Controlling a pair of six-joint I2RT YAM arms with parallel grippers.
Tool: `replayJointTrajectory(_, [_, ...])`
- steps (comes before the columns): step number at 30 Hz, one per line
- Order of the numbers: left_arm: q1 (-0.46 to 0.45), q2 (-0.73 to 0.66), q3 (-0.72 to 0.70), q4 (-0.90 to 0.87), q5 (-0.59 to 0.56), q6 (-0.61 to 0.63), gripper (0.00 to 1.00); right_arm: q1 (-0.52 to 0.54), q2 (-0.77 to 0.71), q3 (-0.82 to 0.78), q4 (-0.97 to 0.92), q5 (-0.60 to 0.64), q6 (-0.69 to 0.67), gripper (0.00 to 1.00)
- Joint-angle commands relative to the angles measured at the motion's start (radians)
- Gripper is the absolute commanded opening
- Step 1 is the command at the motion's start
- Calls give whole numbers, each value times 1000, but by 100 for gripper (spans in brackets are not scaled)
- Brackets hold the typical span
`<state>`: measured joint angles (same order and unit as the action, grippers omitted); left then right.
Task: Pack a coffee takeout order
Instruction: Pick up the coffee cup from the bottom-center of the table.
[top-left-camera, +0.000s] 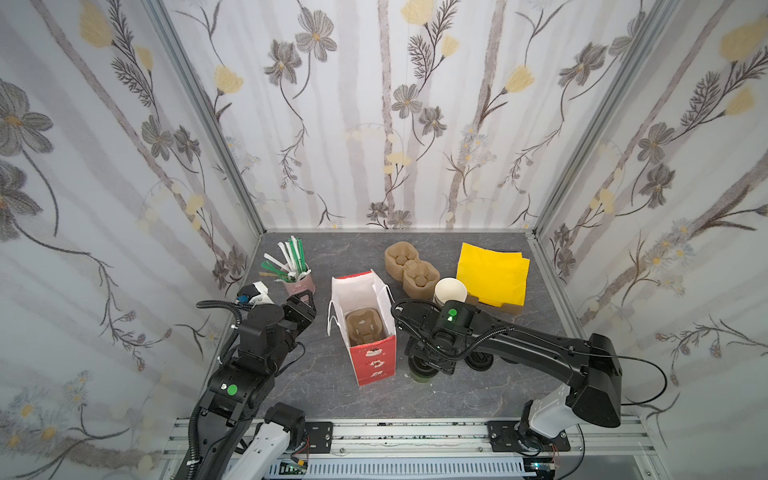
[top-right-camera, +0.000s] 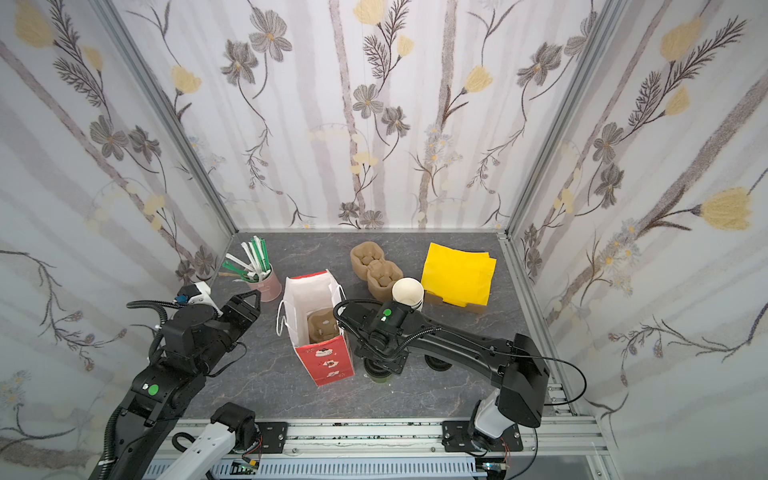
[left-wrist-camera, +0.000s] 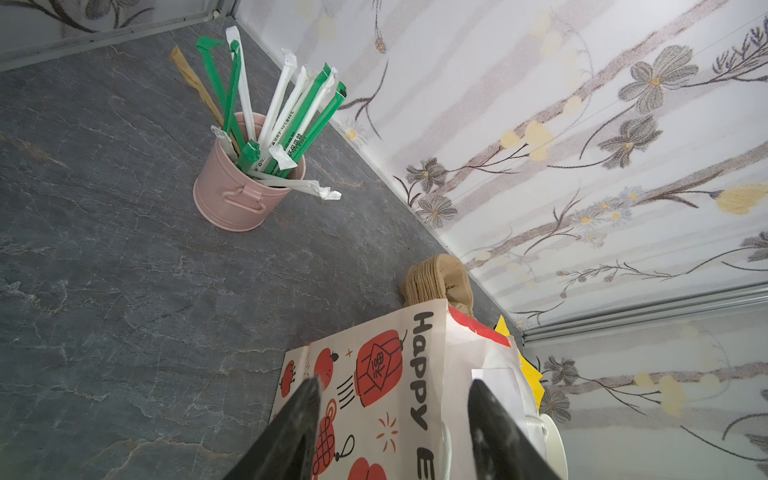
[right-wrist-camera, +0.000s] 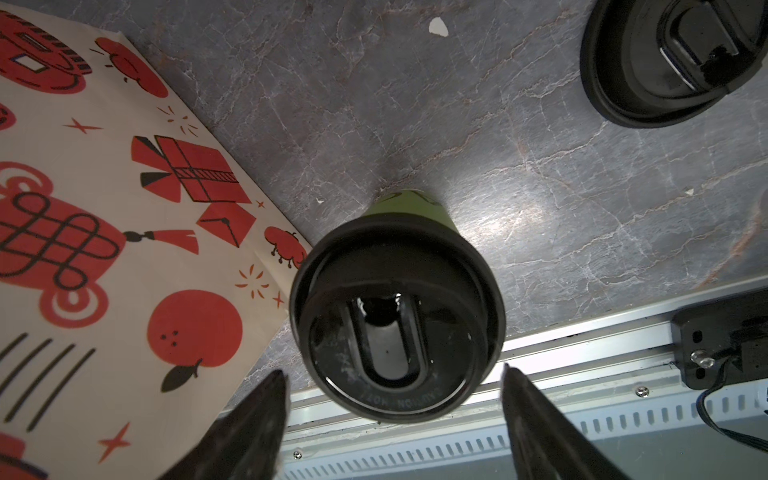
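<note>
Straddling the lidded cup (right-wrist-camera: 395, 299) beside the bag (right-wrist-camera: 104, 208), right pincer (right-wrist-camera: 392, 370) gapes, seemingly clear; left pincer (left-wrist-camera: 395, 379) open too.

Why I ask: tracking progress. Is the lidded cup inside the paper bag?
No, the lidded cup stands on the table beside the paper bag.

You see the right gripper (right-wrist-camera: 394, 372) with its jaws spread wide, one finger on either side of the black lid (right-wrist-camera: 395, 332), neither touching it. The lid caps an olive-green paper cup (right-wrist-camera: 409, 212) standing upright on the grey table (right-wrist-camera: 540, 166), near its metal-railed edge and just beside the red-printed paper bag (right-wrist-camera: 104, 208). A loose black lid (right-wrist-camera: 665, 62) lies well apart.
</note>
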<state>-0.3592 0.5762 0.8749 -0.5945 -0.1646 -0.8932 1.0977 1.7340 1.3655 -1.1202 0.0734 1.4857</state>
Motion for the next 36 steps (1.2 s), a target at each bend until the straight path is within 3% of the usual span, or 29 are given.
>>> replayJointTrajectory(1, [2,-1,0,30,-18,-3,58,-2,19,19,-14,11,1,81])
replayJointTrajectory(36, [1,-15,-19,30,-18,-12,54,-13,93,44,-22,5,-60,79])
